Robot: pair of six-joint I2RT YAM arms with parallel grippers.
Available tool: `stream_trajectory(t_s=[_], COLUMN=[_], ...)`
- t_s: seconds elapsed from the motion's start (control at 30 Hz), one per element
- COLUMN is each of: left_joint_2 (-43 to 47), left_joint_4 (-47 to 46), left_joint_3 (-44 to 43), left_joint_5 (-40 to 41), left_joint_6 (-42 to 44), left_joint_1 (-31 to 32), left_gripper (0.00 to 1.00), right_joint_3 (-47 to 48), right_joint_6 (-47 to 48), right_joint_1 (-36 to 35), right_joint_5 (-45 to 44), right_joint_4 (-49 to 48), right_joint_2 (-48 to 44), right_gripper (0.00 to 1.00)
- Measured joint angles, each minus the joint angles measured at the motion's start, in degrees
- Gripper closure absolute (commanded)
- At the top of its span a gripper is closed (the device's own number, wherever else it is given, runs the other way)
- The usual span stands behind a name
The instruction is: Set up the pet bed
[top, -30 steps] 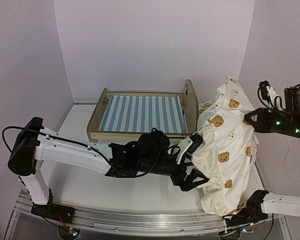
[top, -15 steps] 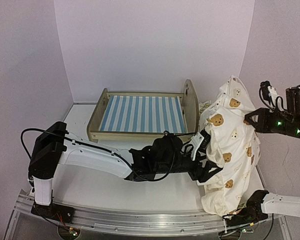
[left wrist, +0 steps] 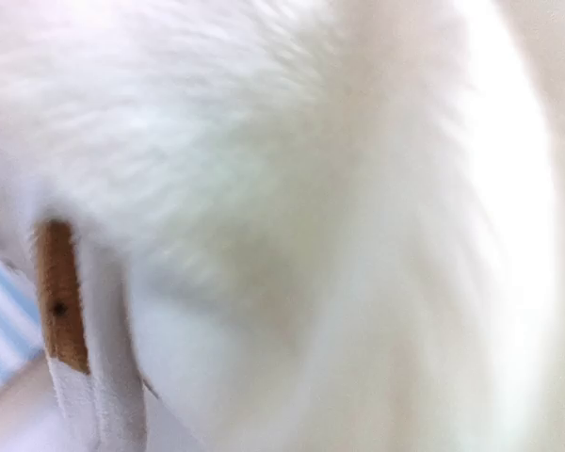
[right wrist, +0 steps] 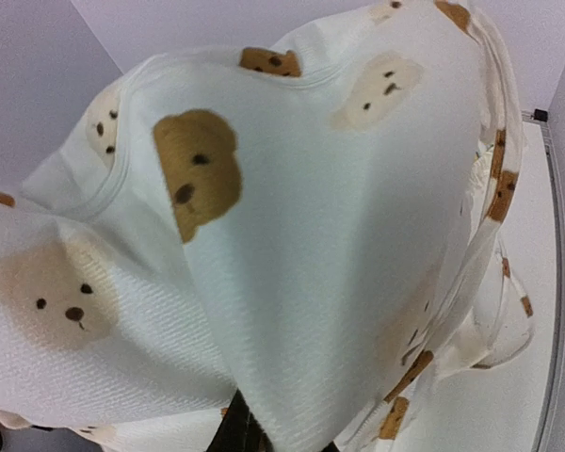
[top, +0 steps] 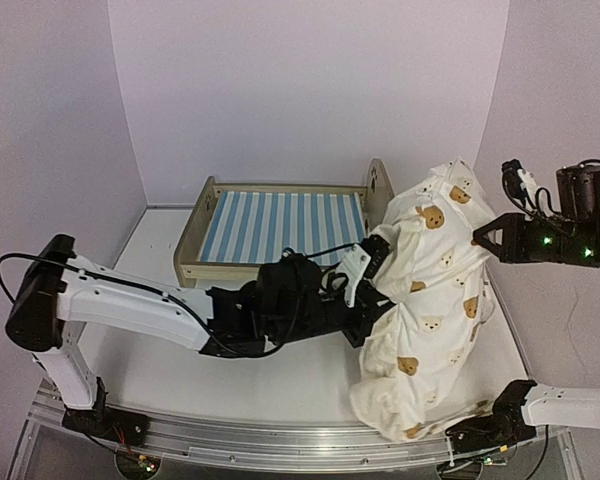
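The pet bed, a light-wood frame with a blue-and-white striped base, stands at the back centre with nothing lying in it. To its right a cream bear-print cushion hangs and slumps down to the table. My left gripper is shut on the cushion's left edge, fingertips buried in the cloth. Cushion fabric fills the left wrist view, with a sliver of blue stripes at the left. My right gripper is at the cushion's upper right. Cloth covers its jaws in the right wrist view.
Purple walls close in the white table at the back and on both sides. A metal rail runs along the near edge. The right arm's lower link lies at the near right corner beside the cushion's bottom.
My left gripper went from open to shut on the cushion's left edge and drew it left towards the bed. The cushion's top sank and leaned left. The right gripper shifted slightly left.
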State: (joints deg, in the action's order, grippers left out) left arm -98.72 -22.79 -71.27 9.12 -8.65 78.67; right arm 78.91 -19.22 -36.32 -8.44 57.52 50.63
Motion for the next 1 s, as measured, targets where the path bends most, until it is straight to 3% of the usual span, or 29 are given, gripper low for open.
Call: stream_trajectory(t_s=[0.23, 0.37, 0.6, 0.67, 0.73, 0.77, 0.8, 0.83, 1.0], left_joint_2=[17.1, 23.9, 21.8, 18.1, 14.1, 12.1, 10.4, 9.0, 8.1], left_joint_4=[10.0, 14.8, 24.4, 27.4, 30.1, 31.4, 33.0, 34.6, 38.0], left_joint_3=[1.6, 1.9, 1.3, 1.3, 1.3, 1.3, 1.3, 1.3, 1.3], left_joint_5=[11.2, 15.0, 13.2, 11.5, 9.5, 8.4, 7.2, 5.9, -1.1], left_joint_6=[8.7, 12.7, 14.5, 13.8, 12.7, 12.1, 11.5, 10.7, 7.5], left_joint_1=[0.1, 0.1, -0.1, 0.0, 0.1, 0.2, 0.2, 0.4, 0.7], left_gripper=[1.0, 1.0, 0.97, 0.85, 0.46, 0.21, 0.06, 0.01, 0.0], right_joint_3=[0.3, 0.1, -5.5, -7.4, -9.0, -9.6, -10.1, -10.4, -11.6], right_joint_6=[0.5, 0.4, -0.7, -1.5, -2.0, -2.3, -2.5, -2.7, -3.9], right_joint_1=[-0.4, -0.3, -0.3, -0.3, -0.3, -0.3, -0.3, -0.3, -0.3], right_joint_5=[3.7, 3.5, 2.0, 1.8, 1.7, 1.6, 1.6, 1.6, 1.6], right_joint_4=[-3.5, -4.2, -4.3, -4.2, -4.0, -3.8, -3.6, -3.5, -2.5], right_joint_2=[3.4, 2.5, -3.6, -5.5, -7.2, -8.0, -8.3, -8.5, -7.5], right_gripper=[0.64, 0.49, 0.25, 0.23, 0.2, 0.19, 0.18, 0.17, 0.1])
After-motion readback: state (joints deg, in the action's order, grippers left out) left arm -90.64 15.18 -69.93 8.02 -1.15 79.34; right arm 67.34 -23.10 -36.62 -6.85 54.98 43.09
